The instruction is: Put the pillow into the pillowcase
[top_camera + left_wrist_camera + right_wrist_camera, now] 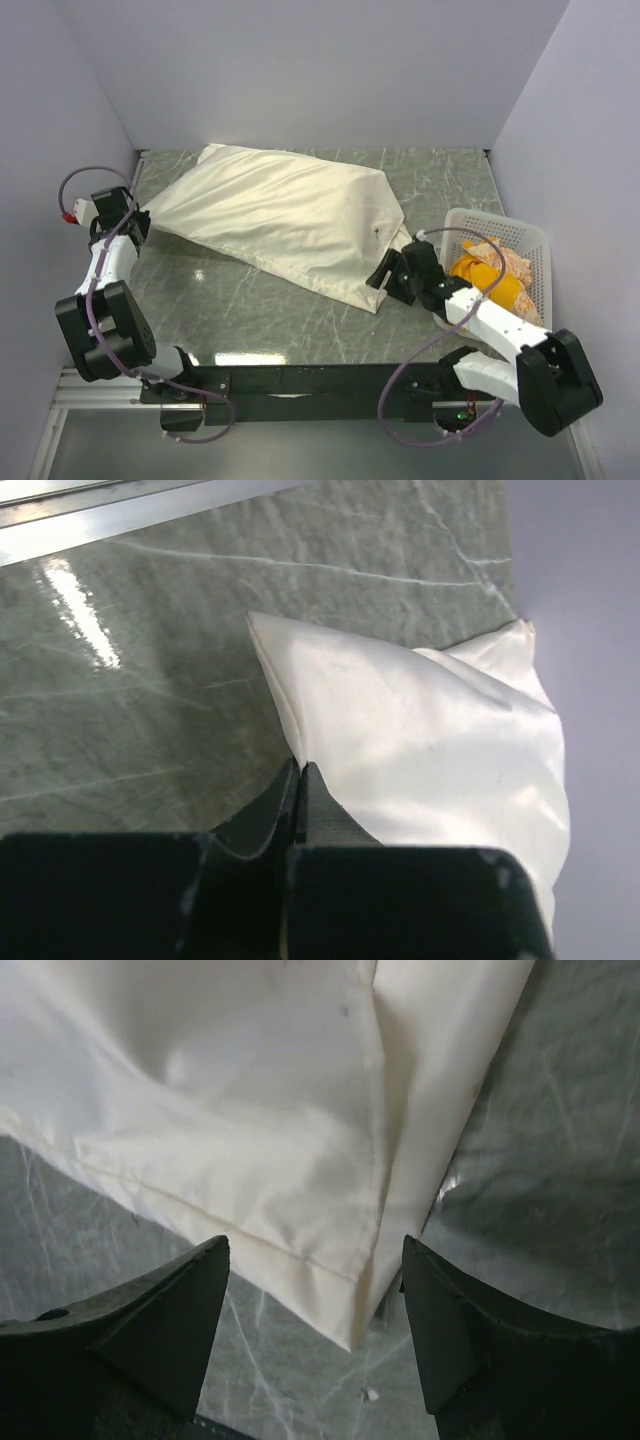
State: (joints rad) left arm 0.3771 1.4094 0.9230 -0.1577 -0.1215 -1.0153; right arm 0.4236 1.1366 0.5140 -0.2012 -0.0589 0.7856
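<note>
We see the pillowcase (280,220) lying puffy across the table (250,320). Our left gripper (301,780) pinches its left corner. Our right gripper (315,1250) is spread, with the near right corner between its fingers.

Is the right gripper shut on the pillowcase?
No, the right gripper is open, its fingers standing apart on both sides of the pillowcase corner.

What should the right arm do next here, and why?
Probably lower the right tool a little and close it on the pillowcase corner. It stands open with that hemmed corner lying between its two sides, gripping nothing, while the left tool is shut on the sack's other end.
</note>
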